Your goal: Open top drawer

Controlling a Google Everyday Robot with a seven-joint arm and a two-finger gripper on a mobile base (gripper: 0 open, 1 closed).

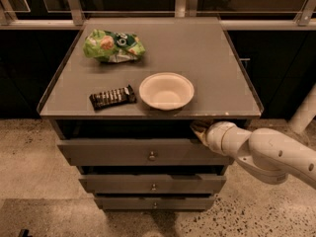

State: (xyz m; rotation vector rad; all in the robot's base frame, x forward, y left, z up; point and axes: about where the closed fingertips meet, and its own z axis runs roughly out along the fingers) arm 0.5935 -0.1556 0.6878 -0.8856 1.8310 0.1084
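The top drawer (118,152) is the widest grey front of three, with a small round metal knob (152,156) at its centre. It stands out a little from the cabinet, with a dark gap above its top edge. My gripper (200,130) reaches in from the right on a white arm (261,152). It sits at the drawer's top edge near the right end, just under the tabletop lip, well right of the knob.
On the grey cabinet top (207,53) lie a green snack bag (113,46), a dark wrapped bar (112,97) and a white bowl (166,90). Two narrower drawers (153,183) sit below. A white post (303,111) stands at the right; speckled floor surrounds the cabinet.
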